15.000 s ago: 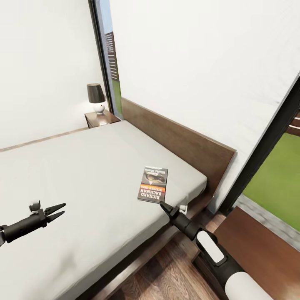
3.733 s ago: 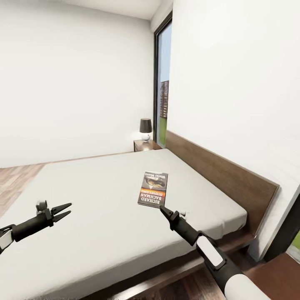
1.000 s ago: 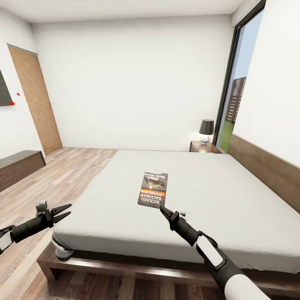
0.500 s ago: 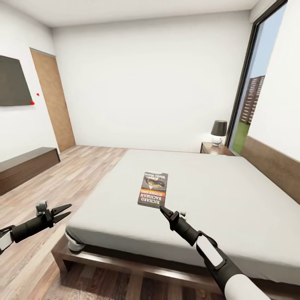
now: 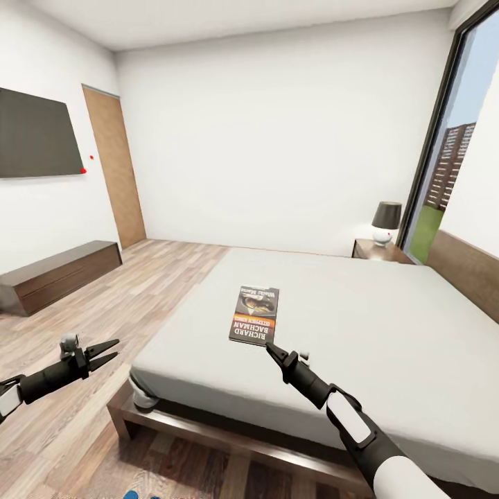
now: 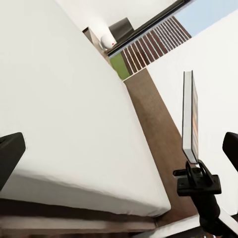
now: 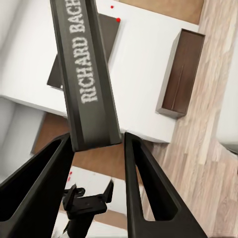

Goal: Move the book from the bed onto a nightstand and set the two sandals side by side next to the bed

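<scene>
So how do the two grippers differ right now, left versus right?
The right gripper is shut on the book, pinching its near edge and holding it over the bed; the left gripper is open and holds nothing. In the head view the right gripper hangs over the mattress, the left over the wood floor off the bed's corner. Both are dark, two-fingered, pointing forward at about the same height.

View swings left: my head camera turns, not the things. Door (image 5: 114, 166), wall TV (image 5: 38, 134) and long low bench (image 5: 59, 275) come into sight; the window (image 5: 454, 138) slides to the edge. Bed's long side now faces me. A blue speck (image 5: 130, 495) appears on the floor (image 5: 76, 326) below.
</scene>
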